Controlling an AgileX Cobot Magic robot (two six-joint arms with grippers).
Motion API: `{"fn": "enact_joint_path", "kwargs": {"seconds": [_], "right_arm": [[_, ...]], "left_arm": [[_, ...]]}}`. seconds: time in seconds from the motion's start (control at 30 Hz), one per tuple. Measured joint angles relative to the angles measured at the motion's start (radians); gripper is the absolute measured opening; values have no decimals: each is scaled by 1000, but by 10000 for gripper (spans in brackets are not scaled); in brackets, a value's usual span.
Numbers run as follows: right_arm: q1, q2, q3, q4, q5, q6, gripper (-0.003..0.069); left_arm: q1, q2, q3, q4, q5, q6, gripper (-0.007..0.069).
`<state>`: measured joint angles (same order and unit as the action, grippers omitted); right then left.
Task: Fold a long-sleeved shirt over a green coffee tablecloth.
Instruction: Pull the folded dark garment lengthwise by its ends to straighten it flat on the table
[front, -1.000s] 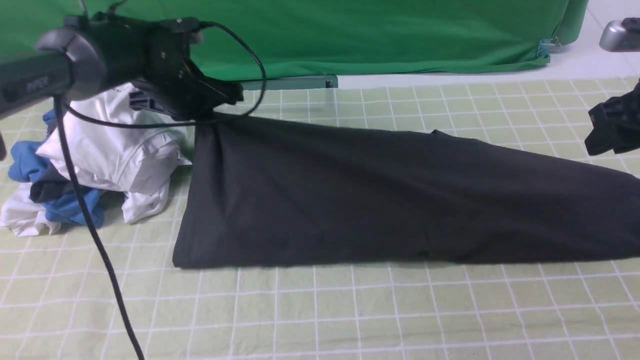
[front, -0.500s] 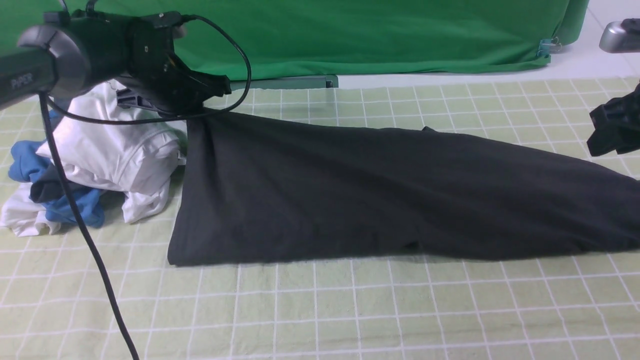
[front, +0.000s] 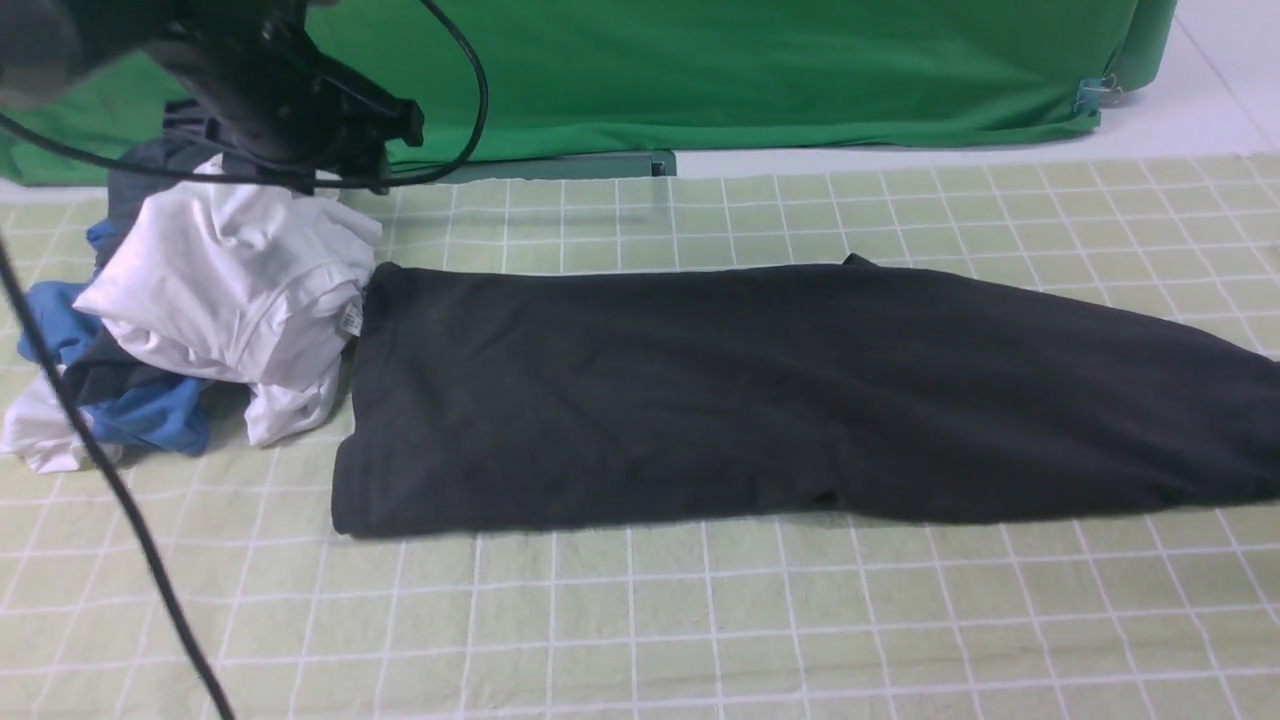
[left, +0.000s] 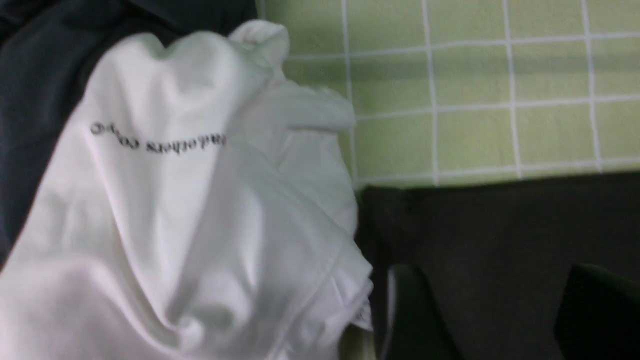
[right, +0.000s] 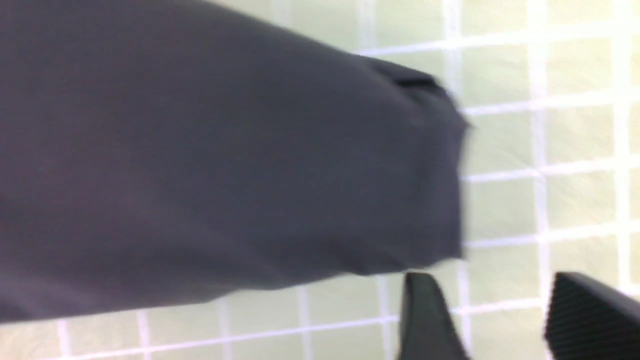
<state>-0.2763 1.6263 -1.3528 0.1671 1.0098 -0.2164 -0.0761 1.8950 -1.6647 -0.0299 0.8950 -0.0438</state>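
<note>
Just released from left gripper (left: 492, 285) and right gripper (right: 492, 290), both spread and empty: long-sleeved shirt (front: 760, 390), flat across mid-frame on green coffee tablecloth (front: 700, 620). Probably ready for next fold.

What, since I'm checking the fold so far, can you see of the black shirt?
The black shirt is soft, matte, cotton-looking fabric, folded into a long band lying flat on the checked tablecloth. It is wider at the robot's left and narrows rightward, past the front view's edge. Its left end touches the white garment in the pile. No logo or collar shows. The left gripper and right gripper are open near its ends, holding nothing.
</note>
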Motion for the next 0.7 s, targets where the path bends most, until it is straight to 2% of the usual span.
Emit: {"fn": "enact_joint_path", "kwargs": {"seconds": [0.07,0.1,0.17,0.23,0.4,0.57,0.7], "right_arm": [[-42,2,0,-2,2,2,419],[-57,8,0,-3,4,2,453],[-75,26,0,-7,11,2,510],[-79,56,0,-7,20,2,539],[-70,164,0,16,30,0,555],[-64,259,0,40,-10,-2,556],[-64,324,0,73,-26,-22,547]], "left_arm": [[0,-59,63,-64,14,38,137],[-4,-82,98,-81,7,49,84],[-19,-141,207,-104,-29,63,31],[-43,-186,329,-110,-85,70,13],[-102,-205,575,-128,-256,60,2],[-103,-133,685,-127,-375,11,2],[-103,-87,690,-128,-393,0,4]]}}
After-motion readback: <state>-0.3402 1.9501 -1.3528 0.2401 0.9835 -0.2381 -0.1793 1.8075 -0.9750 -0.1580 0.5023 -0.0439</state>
